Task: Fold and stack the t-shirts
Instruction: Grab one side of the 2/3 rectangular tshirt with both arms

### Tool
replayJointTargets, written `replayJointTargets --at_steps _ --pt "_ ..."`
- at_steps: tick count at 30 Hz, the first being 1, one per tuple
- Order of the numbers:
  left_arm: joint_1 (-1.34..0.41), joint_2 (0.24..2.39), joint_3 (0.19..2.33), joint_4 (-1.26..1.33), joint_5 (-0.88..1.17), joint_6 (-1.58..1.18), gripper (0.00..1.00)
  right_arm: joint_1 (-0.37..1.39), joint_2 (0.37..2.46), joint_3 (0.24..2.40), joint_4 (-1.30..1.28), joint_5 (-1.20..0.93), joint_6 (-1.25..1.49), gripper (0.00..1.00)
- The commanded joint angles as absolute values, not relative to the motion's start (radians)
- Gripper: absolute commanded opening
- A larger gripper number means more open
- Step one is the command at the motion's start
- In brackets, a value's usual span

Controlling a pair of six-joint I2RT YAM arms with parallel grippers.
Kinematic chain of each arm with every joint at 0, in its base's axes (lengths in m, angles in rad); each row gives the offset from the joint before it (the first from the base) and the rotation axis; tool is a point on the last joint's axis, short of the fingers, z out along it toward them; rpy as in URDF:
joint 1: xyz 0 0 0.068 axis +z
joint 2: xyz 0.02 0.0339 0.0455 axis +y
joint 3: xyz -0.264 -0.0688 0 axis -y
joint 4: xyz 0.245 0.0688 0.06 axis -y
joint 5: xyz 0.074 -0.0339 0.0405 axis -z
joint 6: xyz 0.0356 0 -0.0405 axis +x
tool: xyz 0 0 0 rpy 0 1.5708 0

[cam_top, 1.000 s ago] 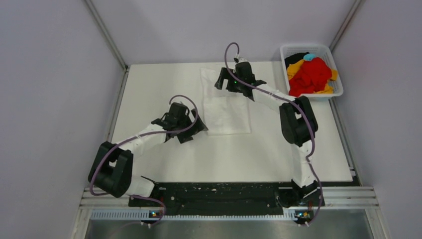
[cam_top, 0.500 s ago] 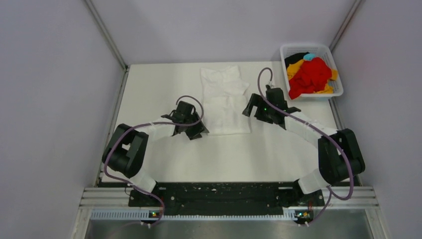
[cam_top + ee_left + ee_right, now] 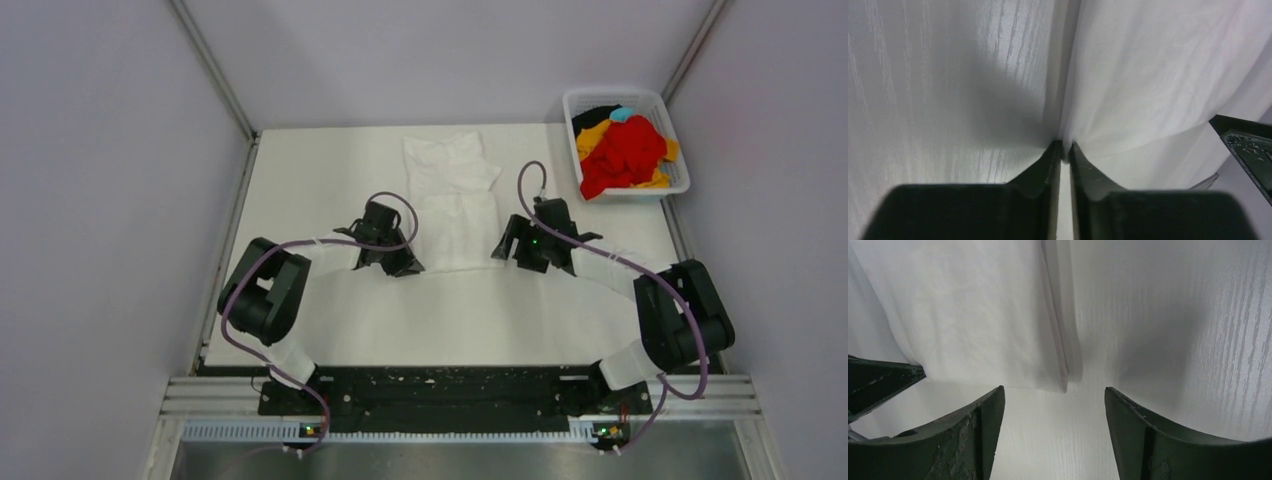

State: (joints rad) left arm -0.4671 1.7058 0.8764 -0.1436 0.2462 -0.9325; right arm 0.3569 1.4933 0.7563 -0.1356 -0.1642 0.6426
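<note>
**At the near corners of the white shirt**

Down at the near left corner of the white t-shirt (image 3: 1158,75), the left gripper (image 3: 1063,146) had its two dark fingers pressed almost together. Only a thin slit showed between them. The edge of the cloth ran right into that slit, and small creases spread out from the tips, so the fingers were pinching the corner of the shirt.

The right gripper (image 3: 1053,392) was at the other near corner. Its fingers (image 3: 975,440) were spread wide apart. The corner of the shirt lay flat between them, touching neither one. It was holding nothing.

Seen from above, both grippers sat low over the table (image 3: 330,170), one on each side of the shirt's near end. They pointed toward each other. The left arm bent in from the left and the right arm bent in from the right.

The white t-shirt was folded into a long, narrow shape. It lay in the middle of the table and ran from the grippers up to the far edge. Its far end looked a bit crumpled.

At the far right corner stood a white basket (image 3: 676,185), well apart from both grippers. A red shirt (image 3: 625,155) was piled on top inside it. A yellow-orange shirt (image 3: 592,133) stuck out from under it. A black shirt (image 3: 595,112) and a bit of a light blue shirt (image 3: 622,113) showed at the far end.
</note>
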Motion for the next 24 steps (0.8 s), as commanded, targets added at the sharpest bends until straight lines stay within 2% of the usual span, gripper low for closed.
replayJointTargets --at_steps 1,4,5,14,16,18,19,20,24 --pt "-0.478 1.735 0.895 -0.169 0.216 -0.914 0.03 0.353 1.503 0.714 -0.041 -0.173 0.626 0.68" --pt "-0.478 1.746 0.898 -0.187 0.217 -0.910 0.00 0.353 1.513 0.709 -0.027 -0.206 0.620 0.54" --pt "-0.478 1.746 0.893 -0.185 0.220 -0.910 0.00 0.353 1.511 0.703 -0.015 -0.212 0.618 0.52" --pt "-0.478 1.735 0.878 -0.179 0.215 -0.913 0.00 0.352 1.585 0.685 0.087 -0.207 0.599 0.44" --pt "-0.478 1.736 0.878 -0.179 0.213 -0.913 0.00 0.352 1.598 0.695 0.087 -0.227 0.601 0.38" --pt "-0.478 1.731 0.878 -0.180 0.214 -0.917 0.00 0.353 1.593 0.693 0.080 -0.253 0.589 0.26" --pt "-0.478 1.726 0.877 -0.179 0.214 -0.918 0.00 0.354 1.585 0.689 0.067 -0.260 0.580 0.16" --pt "-0.477 1.723 0.875 -0.178 0.217 -0.921 0.00 0.353 1.575 0.683 0.052 -0.267 0.568 0.00" --pt "-0.490 1.649 0.818 -0.179 0.232 -0.923 0.00 0.354 1.520 0.656 -0.058 -0.366 0.523 0.00"
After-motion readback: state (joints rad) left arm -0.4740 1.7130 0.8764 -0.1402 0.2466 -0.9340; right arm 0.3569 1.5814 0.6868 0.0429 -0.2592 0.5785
